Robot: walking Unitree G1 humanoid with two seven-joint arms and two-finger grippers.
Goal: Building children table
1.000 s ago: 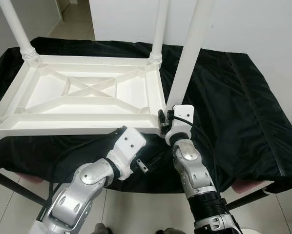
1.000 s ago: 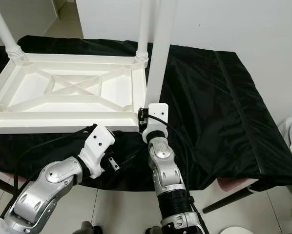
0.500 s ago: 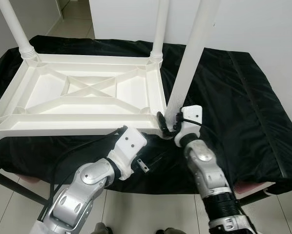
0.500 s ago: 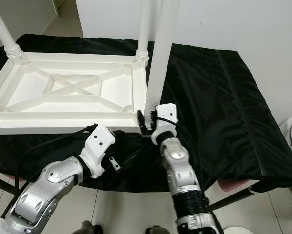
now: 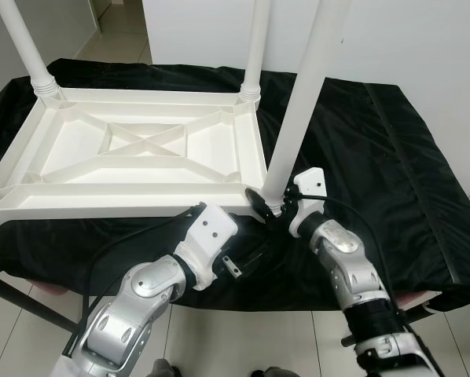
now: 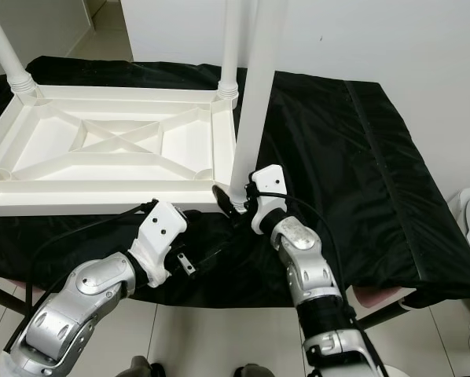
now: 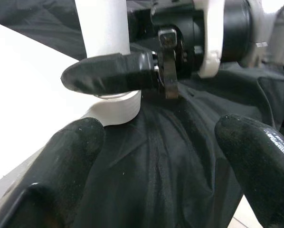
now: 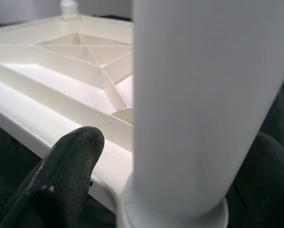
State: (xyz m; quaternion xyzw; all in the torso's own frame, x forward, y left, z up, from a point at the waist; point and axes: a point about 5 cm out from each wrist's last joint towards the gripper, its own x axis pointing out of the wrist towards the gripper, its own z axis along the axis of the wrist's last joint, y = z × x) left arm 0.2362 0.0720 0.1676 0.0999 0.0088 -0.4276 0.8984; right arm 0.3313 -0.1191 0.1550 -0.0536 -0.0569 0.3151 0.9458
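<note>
The tall white plastic table leg [image 5: 302, 102] held by the right gripper [image 5: 268, 206] runs out of the top edge, so its upper end cannot be seen; the two far legs are cut off the same way. The upturned white plastic tabletop [image 5: 133, 153] loses its near left corner at the picture's edge. The black cloth [image 5: 376, 149] hides the surface beneath it. In the right wrist view the leg [image 8: 194, 104] stands so close that it covers one finger, and whether the jaws press it cannot be told
</note>
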